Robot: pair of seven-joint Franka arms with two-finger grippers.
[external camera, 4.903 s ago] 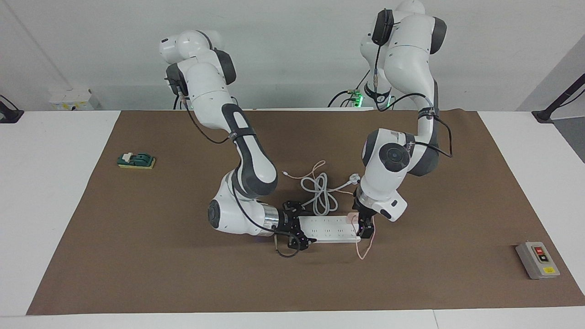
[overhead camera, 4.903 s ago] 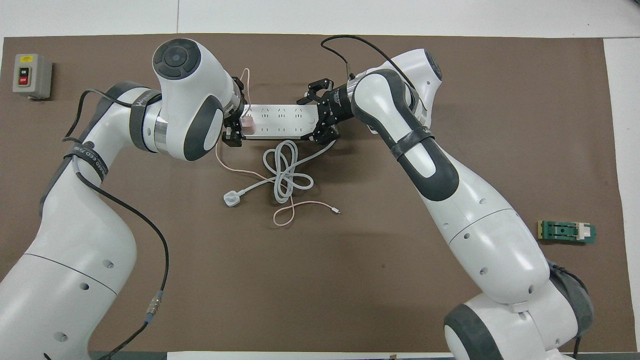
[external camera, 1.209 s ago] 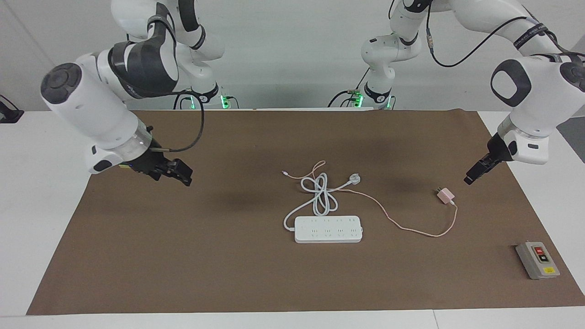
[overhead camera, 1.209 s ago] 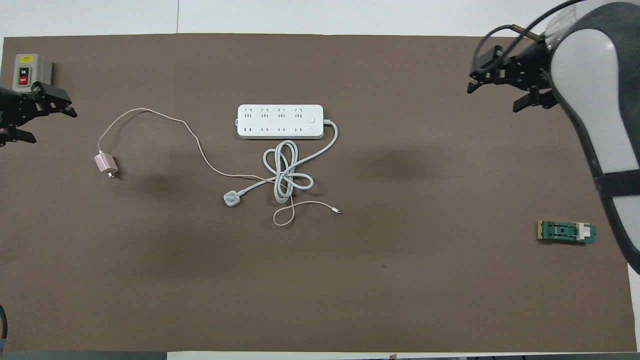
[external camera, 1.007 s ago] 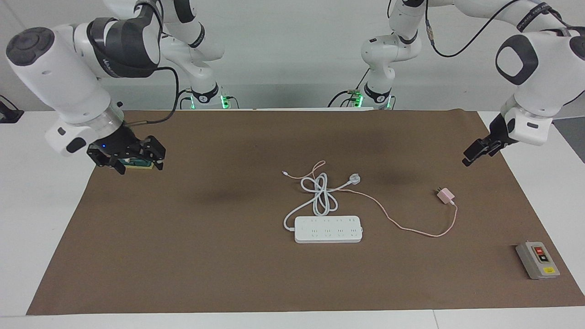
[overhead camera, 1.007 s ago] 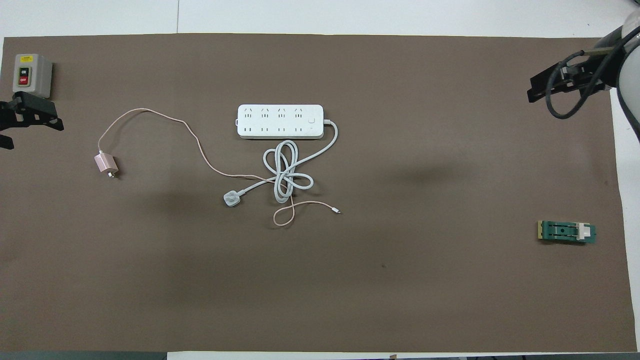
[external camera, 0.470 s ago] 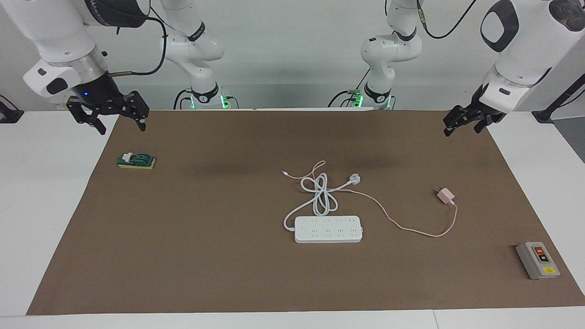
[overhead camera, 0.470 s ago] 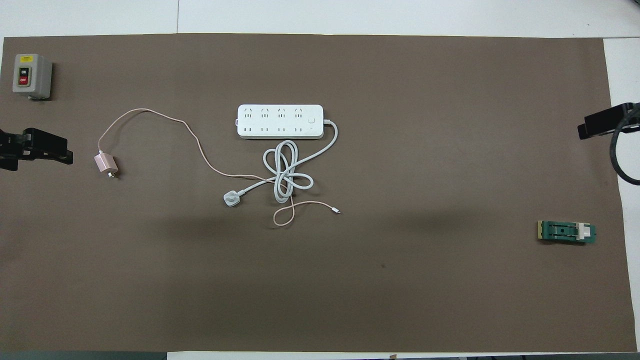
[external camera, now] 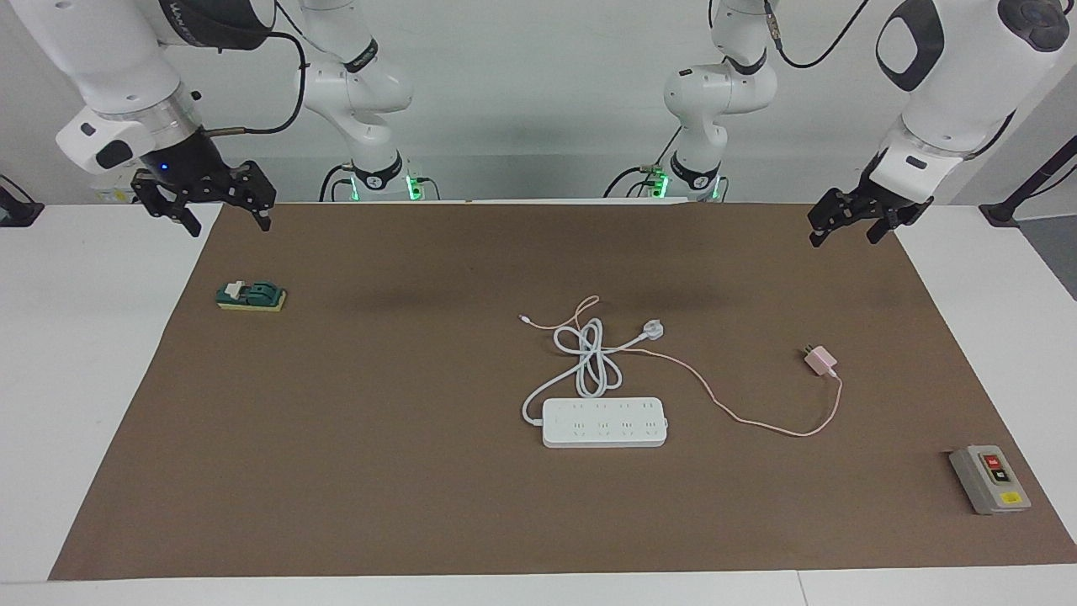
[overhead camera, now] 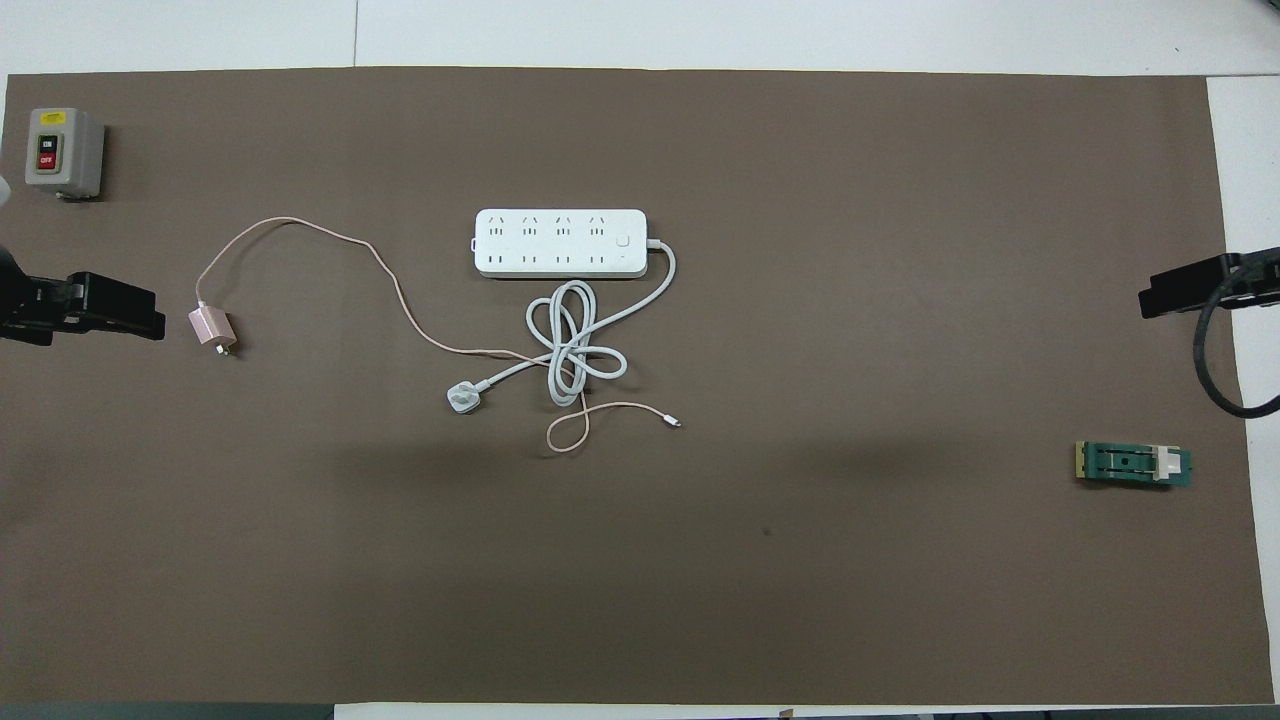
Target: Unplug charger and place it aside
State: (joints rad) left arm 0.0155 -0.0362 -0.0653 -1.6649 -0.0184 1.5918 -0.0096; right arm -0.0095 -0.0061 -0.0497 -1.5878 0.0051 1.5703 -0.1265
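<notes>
The pale-pink charger [external camera: 818, 360] lies unplugged on the brown mat, prongs showing, toward the left arm's end of the table from the white power strip [external camera: 604, 422]. It also shows in the overhead view [overhead camera: 210, 327], as does the strip [overhead camera: 560, 242]. Its thin pink cable [external camera: 757, 423] curves back to the coiled white cord. My left gripper [external camera: 844, 236] is open and empty, raised over the middle of the mat's left edge; one finger [overhead camera: 110, 308] shows from overhead. My right gripper [external camera: 227, 220] is open and empty, raised over the middle of the mat's right edge.
The strip's white round plug [external camera: 652, 329] and coiled cord [external camera: 589, 358] lie nearer to the robots than the strip. A grey switch box [external camera: 989, 480] sits at the left arm's end. A green block [external camera: 251, 296] sits at the right arm's end.
The charger was in the strip with my left gripper on it; it now lies loose on the mat. Over the last second both grippers rose and drew back toward their bases.
</notes>
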